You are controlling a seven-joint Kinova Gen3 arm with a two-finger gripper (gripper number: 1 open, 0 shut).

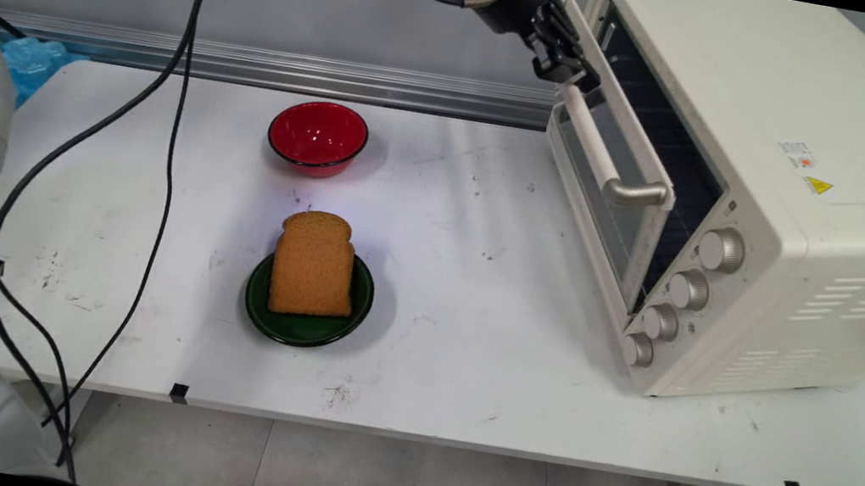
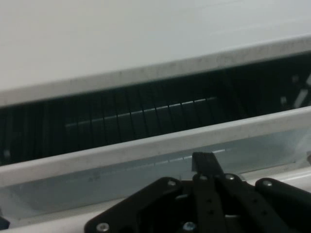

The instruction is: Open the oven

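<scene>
The gripper (image 1: 565, 70) was up at the top edge of the oven door (image 1: 608, 185), right by the far end of its handle (image 1: 602, 153); it was shut. The door stood ajar, tipped a little off the oven (image 1: 790, 202) (dark rack showing through the gap in the hand view). Well apart, a slice of bread (image 1: 313, 264) sat on its green plate (image 1: 300, 326), with a red bowl (image 1: 318, 136) behind it on the table (image 1: 465, 368).
</scene>
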